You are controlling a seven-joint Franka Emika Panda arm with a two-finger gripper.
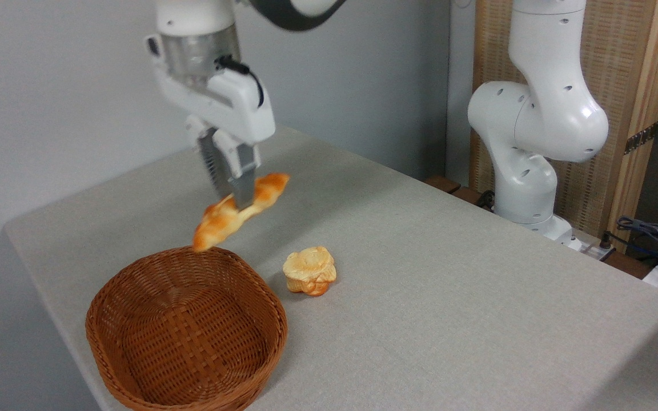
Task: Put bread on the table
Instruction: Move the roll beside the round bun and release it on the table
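Gripping: the end effector (236, 197) is pinching the bread (241, 210) near its middle, fingers pointing down and pressed against the loaf's sides.
Bread position: the loaf is hanging in the air, clear of every surface, directly below the end effector's body.
Long axis: it is running diagonally, the upper end pointing right and away from the camera, the lower end drooping toward the left and near side.
Key relation: the lower tip is hovering just over the far rim of the basket (135, 297), while the rest is sitting over bare counter (449, 285).
Neighbours: the bun (309, 270) is resting on the counter, right of the basket and near the loaf's likely landing spot.
Judgement: lowering should be happening over the bare counter, keeping that drooping tip off the rim.
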